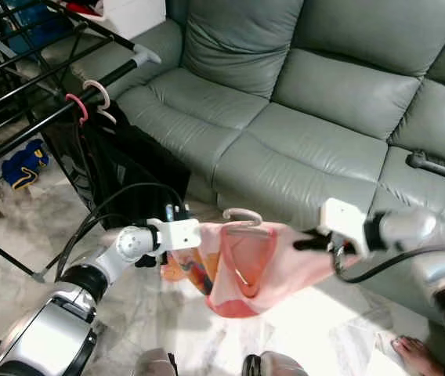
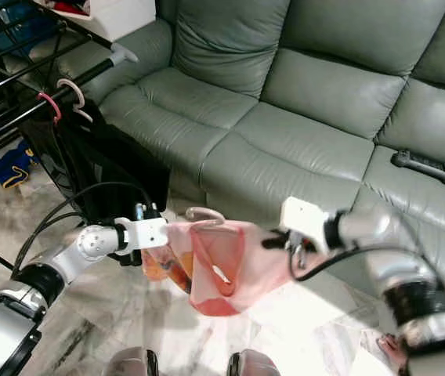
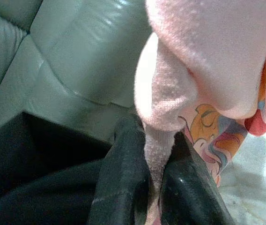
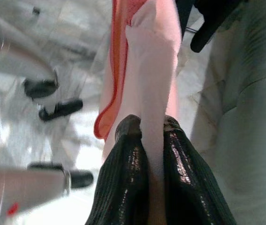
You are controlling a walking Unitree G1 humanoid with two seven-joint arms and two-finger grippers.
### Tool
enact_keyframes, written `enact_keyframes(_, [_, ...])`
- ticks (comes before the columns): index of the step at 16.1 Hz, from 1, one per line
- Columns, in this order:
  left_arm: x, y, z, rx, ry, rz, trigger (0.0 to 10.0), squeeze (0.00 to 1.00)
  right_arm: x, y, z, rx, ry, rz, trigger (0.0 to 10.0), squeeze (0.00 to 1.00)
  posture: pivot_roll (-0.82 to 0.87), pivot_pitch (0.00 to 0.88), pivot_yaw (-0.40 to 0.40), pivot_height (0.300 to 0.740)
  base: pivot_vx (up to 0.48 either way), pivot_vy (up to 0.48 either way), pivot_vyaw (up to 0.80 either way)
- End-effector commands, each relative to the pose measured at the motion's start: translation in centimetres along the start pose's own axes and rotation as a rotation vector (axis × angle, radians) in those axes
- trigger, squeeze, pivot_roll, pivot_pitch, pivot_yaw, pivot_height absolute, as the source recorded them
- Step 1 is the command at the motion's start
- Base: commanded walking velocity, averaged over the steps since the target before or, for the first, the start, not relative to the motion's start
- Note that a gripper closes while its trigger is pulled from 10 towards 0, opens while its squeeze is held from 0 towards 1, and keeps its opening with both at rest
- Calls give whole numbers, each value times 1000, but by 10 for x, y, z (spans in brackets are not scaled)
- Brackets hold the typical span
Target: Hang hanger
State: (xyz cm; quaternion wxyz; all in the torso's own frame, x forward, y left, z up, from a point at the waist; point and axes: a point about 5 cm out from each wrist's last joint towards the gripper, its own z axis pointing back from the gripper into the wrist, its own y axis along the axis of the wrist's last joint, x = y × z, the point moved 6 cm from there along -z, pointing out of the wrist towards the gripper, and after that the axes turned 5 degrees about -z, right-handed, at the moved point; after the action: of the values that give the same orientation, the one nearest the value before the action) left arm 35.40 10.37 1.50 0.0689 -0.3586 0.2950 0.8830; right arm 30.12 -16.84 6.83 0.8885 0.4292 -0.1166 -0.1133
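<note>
Two tools share the load: your left tool (image 1: 182,235) pinches one shoulder of the pink garment (image 1: 246,266), your right tool (image 1: 310,243) pinches the other, and both wrist views show fabric clamped tight between the black fingers (image 3: 123,187). The garment hangs stretched between them, in the air above the floor (image 1: 316,329), in front of the sofa (image 1: 285,102). The hanger (image 1: 242,215) sits inside it; its pale hook stands up out of the neck, free of everything.

Step, as I judge it: carry phase. Hanger is dressed but not yet hung.

The rack (image 1: 58,74) is off to your left, well apart from the garment. Its near rail already carries a pink hook (image 1: 77,106) and a pale hook (image 1: 97,92), with dark cloth (image 1: 121,172) beneath.

Next move calls for turning left and raising both tools together, keeping the garment taut so the hook stays upright. Aim the hook over a bare stretch of rail beside those hooks, then lower. Watch for the hook tipping if one side sags.

A person's foot (image 1: 414,354) is near your right side; mind it.
</note>
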Motion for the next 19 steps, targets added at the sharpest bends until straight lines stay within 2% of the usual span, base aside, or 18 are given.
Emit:
enact_keyframes(1, [-8, 11, -1, 59, 55, 54, 10000, 1000, -8, 3, -7, 40, -6, -30, 0, 0, -82, 51, -23, 740, 0, 0, 0])
enact_keyframes(2, [-6, 14, 0, 86, 51, 62, 10000, 1000, -18, -3, -11, 48, -4, -60, 0, 0, -82, 56, -21, 740, 0, 0, 0])
enact_keyframes(5, [-3, 19, 3, 123, 50, -27, 10000, 1000, -33, -13, -19, 54, -13, -105, 0, 0, -81, 59, -20, 740, 0, 0, 0])
enact_keyframes(6, [1, 21, 6, 150, 34, -94, 10000, 1000, -39, -17, -25, 57, -47, -129, 0, 0, -79, 66, -20, 740, 0, 0, 0])
enact_keyframes(8, [9, 25, 13, 200, -21, -208, 10000, 1000, -38, -24, -35, 51, -137, -191, 0, 0, -69, 69, -16, 740, 0, 0, 0])
enact_keyframes(11, [11, 23, 17, 210, -49, -272, 10000, 1000, -47, -32, -46, 12, -158, -205, 0, 0, -64, 71, -14, 740, 0, 0, 0])
enact_keyframes(13, [8, 17, 20, 191, -35, -296, 10000, 1000, -47, -37, -50, -7, -200, -230, 0, 0, -63, 72, -14, 740, 0, 0, 0])
enact_keyframes(14, [5, 13, 21, 171, -10, -277, 10000, 1000, -44, -39, -52, -14, -243, -245, 0, 0, -63, 71, -11, 740, 0, 0, 0])
enact_keyframes(15, [-3, 8, 21, 150, 53, -179, 10000, 1000, -38, -40, -52, -11, -309, -265, 0, 0, -66, 71, -9, 740, 0, 0, 0])
enact_keyframes(16, [-12, -9, 23, 73, 144, -8, 10000, 1000, -30, -35, -52, 27, -385, -288, 0, 0, -74, 70, 0, 740, 0, 0, 0])
enact_keyframes(17, [-13, -13, 24, 58, 165, 34, 10000, 1000, -29, -33, -52, 40, -397, -293, 0, 0, -74, 70, 0, 740, 0, 0, 0])
enact_keyframes(19, [-20, -38, 33, -2, 352, 360, 10000, 1000, -20, -19, -50, 111, -499, -297, 0, 0, -81, 68, 1, 740, 0, 0, 0])
